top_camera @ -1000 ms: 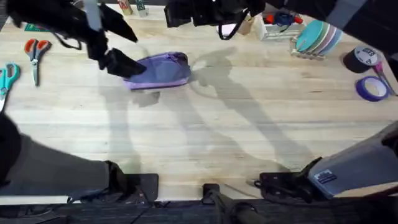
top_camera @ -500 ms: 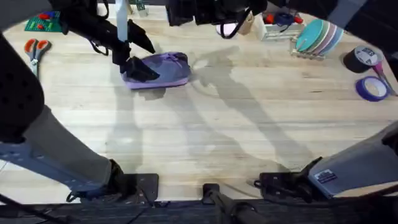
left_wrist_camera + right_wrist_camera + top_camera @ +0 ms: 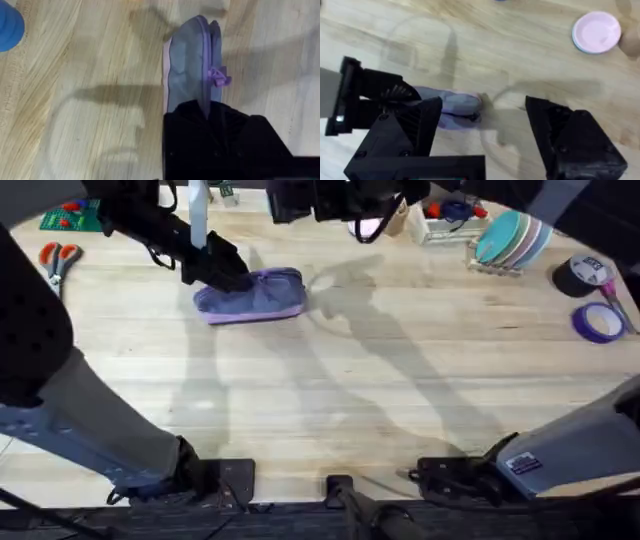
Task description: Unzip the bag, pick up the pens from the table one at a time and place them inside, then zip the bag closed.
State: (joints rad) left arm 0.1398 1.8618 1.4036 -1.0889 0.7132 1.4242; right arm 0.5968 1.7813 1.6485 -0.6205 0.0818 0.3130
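The lavender bag (image 3: 258, 295) lies on the table (image 3: 380, 380) at the back, left of centre. My left gripper (image 3: 228, 273) sits at the bag's left end. In the left wrist view the bag (image 3: 186, 65) runs away from the black fingers (image 3: 240, 135), which are shut on its near end, and the zipper pull (image 3: 218, 78) lies just beyond them. My right gripper (image 3: 484, 105) hovers open high behind and to the right of the bag (image 3: 451, 105), its fingers wide apart and holding nothing. The pens are out of view.
Orange-handled scissors (image 3: 58, 258) lie at the far left. A rack of plates (image 3: 510, 240), a black tape roll (image 3: 585, 275) and a purple tape roll (image 3: 598, 322) stand at the back right. A pink disc (image 3: 596, 31) lies beyond the bag.
My left arm swung right and its gripper moved onto the bag's left end. The bag shifted slightly. The right arm stayed put.
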